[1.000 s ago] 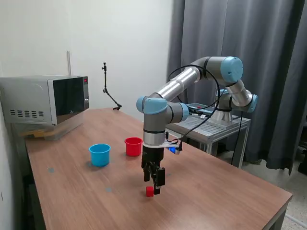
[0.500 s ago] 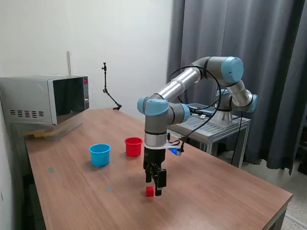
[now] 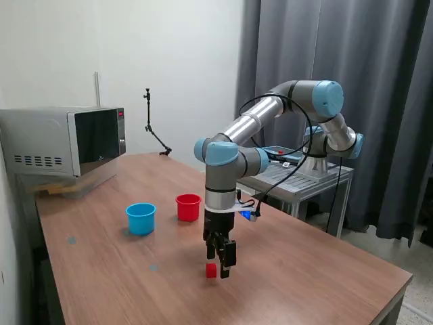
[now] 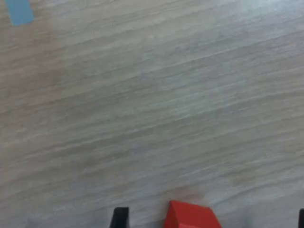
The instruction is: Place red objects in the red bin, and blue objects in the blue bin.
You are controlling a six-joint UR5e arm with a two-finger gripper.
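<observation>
One tiny red cube (image 3: 211,270) lies on the wooden table (image 3: 304,271), in front of the cups. My gripper (image 3: 220,265) hangs straight down just over it, fingers spread and nearly touching the tabletop. In the wrist view the red cube (image 4: 191,216) lies between the two dark fingertips (image 4: 120,217), nearer one of them, and the gripper (image 4: 210,219) is open. The red bin (image 3: 189,206) and the light blue bin (image 3: 141,218) stand side by side farther back, toward the exterior view's left. What is inside them cannot be seen. Blue objects are in view.
A microwave (image 3: 64,141) sits at the table's far corner on the exterior view's left, with a thin black stand (image 3: 152,125) behind it. The arm's base rests on a metal cart (image 3: 308,172) beyond the table. Small blue tape marks (image 3: 154,267) dot the tabletop.
The gripper has shifted slightly toward the exterior view's right and sunk a little lower beside the red cube. Cube and cups have not moved.
</observation>
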